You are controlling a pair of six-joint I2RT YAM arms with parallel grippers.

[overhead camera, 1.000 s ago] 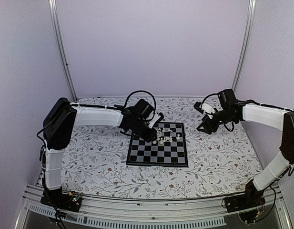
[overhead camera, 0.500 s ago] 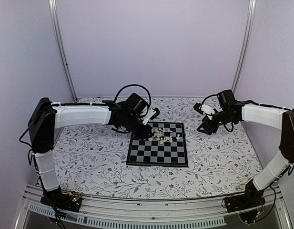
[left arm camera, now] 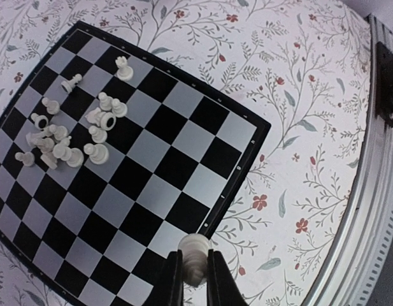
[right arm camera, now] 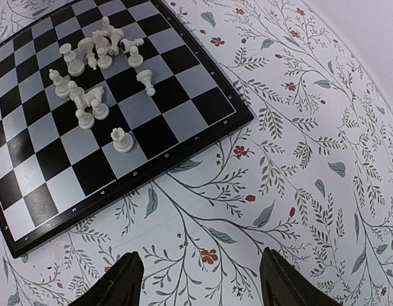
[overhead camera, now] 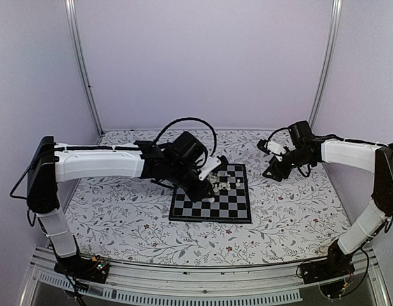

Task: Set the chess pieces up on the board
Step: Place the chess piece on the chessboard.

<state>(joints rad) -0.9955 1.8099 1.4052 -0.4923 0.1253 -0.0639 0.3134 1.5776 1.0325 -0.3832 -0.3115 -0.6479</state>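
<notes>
The board (overhead camera: 212,207) lies in the middle of the floral table. A heap of white chess pieces (overhead camera: 220,182) crowds its far right squares, some upright and some toppled; it also shows in the left wrist view as a cluster (left arm camera: 69,137) and in the right wrist view (right arm camera: 94,70). One piece (right arm camera: 121,140) stands alone near the board's edge. My left gripper (left arm camera: 195,256) is shut on a white piece (left arm camera: 196,245) and hangs over the board's edge (left arm camera: 237,191). My right gripper (right arm camera: 202,280) stands open over the tablecloth, right of the board, with nothing between its fingers.
A metal rail (left arm camera: 374,159) runs along the table's near edge. Two upright metal posts (overhead camera: 81,64) stand at the back corners against the pale walls. Floral tablecloth (overhead camera: 292,210) surrounds the board on all sides.
My left gripper has shut on a white piece and swung from the heap toward the board's near side. The right arm has barely moved.
</notes>
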